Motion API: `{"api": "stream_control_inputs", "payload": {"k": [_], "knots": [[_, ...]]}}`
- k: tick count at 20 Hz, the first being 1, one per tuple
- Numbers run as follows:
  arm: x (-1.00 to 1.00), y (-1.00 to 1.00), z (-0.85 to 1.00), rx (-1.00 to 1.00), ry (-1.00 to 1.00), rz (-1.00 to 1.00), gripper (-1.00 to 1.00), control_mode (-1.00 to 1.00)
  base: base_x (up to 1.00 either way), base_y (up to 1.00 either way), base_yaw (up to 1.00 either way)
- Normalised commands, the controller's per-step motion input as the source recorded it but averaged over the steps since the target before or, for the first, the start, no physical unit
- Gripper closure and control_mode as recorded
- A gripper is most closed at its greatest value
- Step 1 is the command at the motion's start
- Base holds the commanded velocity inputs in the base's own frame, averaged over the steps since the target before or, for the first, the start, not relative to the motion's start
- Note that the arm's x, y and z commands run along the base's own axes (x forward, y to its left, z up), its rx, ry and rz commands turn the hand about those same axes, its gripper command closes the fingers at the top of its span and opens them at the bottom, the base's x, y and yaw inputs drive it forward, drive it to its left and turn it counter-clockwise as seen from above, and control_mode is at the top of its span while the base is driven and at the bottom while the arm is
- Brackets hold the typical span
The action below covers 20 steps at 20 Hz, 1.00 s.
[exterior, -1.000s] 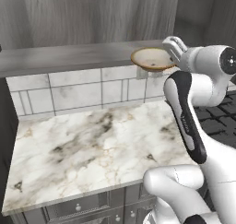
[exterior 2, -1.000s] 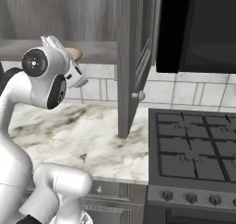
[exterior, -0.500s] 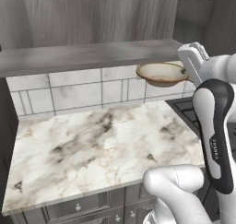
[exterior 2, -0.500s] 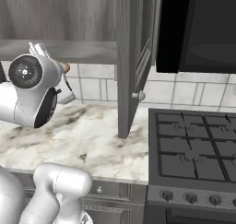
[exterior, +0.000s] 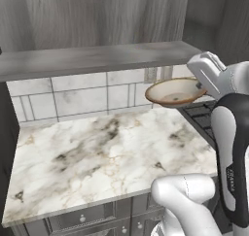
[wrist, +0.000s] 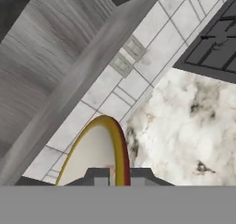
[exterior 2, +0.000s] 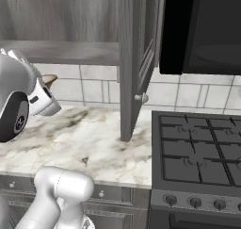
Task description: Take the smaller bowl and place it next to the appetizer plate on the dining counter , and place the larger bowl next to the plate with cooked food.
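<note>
My gripper [exterior: 200,87] is shut on the rim of the smaller bowl [exterior: 175,91], a shallow tan bowl with a darker brown rim. The bowl hangs tilted in the air, just below the front edge of the cabinet shelf [exterior: 97,58] and above the back right part of the marble worktop [exterior: 97,152]. From the right base, a tip of the bowl [exterior 2: 49,78] pokes out behind my hand. In the hand view the bowl [wrist: 92,154] sits edge-on between my fingertips [wrist: 97,176]. The larger bowl, the appetizer plate and the dining counter are out of view.
An open grey cabinet door [exterior 2: 136,63] hangs over the worktop's right end. A black gas stove [exterior 2: 197,152] lies to the right, under a dark microwave [exterior 2: 202,30]. A tiled backsplash [exterior: 73,96] closes the back.
The bowl has come out from the cabinet shelf in my gripper, moving down and toward the base. It now hangs over the worktop, and the arm has swung lower.
</note>
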Motion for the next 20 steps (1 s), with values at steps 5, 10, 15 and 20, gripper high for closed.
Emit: {"api": "stream_control_inputs", "payload": {"k": [5, 10, 15, 20], "knots": [[0.0, 0.0, 0.0, 0.0, 0.0, 0.0, 1.0, 1.0, -0.55, 0.0, 0.0], [0.0, 0.0, 0.0, 0.0, 0.0, 0.0, 1.0, 1.0, -0.91, 0.01, 0.0], [0.0, 0.0, 0.0, 0.0, 0.0, 0.0, 1.0, 1.0, -0.99, 0.16, 0.0], [0.0, 0.0, 0.0, 0.0, 0.0, 0.0, 1.0, 1.0, -1.0, 0.29, 0.0]]}}
